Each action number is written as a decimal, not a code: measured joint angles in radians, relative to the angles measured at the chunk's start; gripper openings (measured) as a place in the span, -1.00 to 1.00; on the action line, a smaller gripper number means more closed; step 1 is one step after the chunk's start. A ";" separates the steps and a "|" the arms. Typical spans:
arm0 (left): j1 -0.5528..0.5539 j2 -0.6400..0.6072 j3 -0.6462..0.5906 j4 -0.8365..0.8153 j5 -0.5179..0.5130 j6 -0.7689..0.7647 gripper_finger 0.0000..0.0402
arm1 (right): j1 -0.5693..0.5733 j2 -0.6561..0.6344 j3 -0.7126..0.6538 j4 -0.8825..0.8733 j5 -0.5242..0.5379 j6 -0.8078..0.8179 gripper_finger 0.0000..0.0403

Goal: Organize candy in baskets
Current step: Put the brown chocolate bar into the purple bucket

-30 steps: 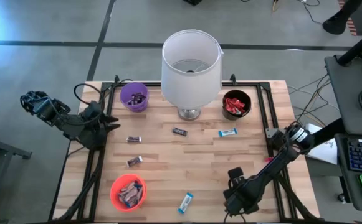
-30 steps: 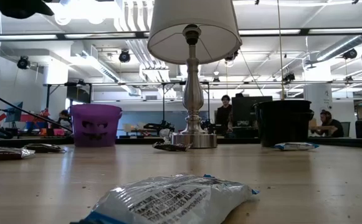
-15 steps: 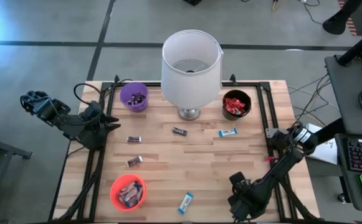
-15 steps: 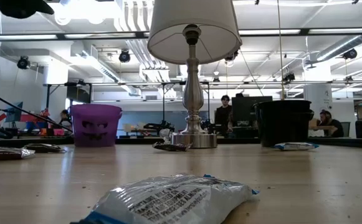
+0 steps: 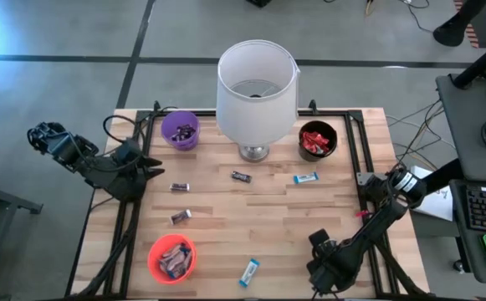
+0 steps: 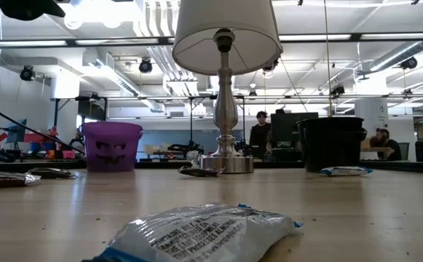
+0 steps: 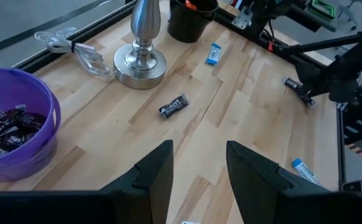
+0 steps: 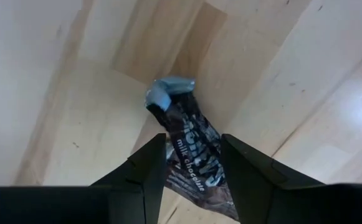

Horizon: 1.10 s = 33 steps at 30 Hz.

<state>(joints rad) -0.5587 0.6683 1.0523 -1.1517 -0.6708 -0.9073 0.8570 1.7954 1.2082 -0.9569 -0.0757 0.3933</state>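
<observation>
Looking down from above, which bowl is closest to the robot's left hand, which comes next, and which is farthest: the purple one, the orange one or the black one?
Measured from the left hand, at the table's left edge:
1. Purple bowl, left back corner.
2. Orange bowl, left front.
3. Black bowl, far across on the right, past the lamp.

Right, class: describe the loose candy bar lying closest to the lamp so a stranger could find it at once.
Start at the white lamp at the table's far edge. Just in front of its metal base lies a dark-wrapped bar. The nearest other loose bar, toward the black basket, is blue and white.
</observation>
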 joint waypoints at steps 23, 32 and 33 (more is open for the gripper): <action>0.000 0.002 0.000 -0.001 0.000 0.009 -0.35 | -0.058 0.000 0.023 -0.005 -0.020 0.007 -0.91; 0.000 0.003 0.000 -0.001 0.001 0.009 -0.35 | -0.142 -0.002 0.133 -0.041 0.050 0.007 -0.92; 0.000 0.003 0.000 -0.001 0.001 0.009 -0.35 | -0.158 -0.002 0.145 -0.040 0.050 0.007 -0.92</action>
<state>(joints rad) -0.5589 0.6708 1.0523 -1.1525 -0.6697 -0.8986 0.6988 1.7935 1.3529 -0.9971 -0.0257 0.4003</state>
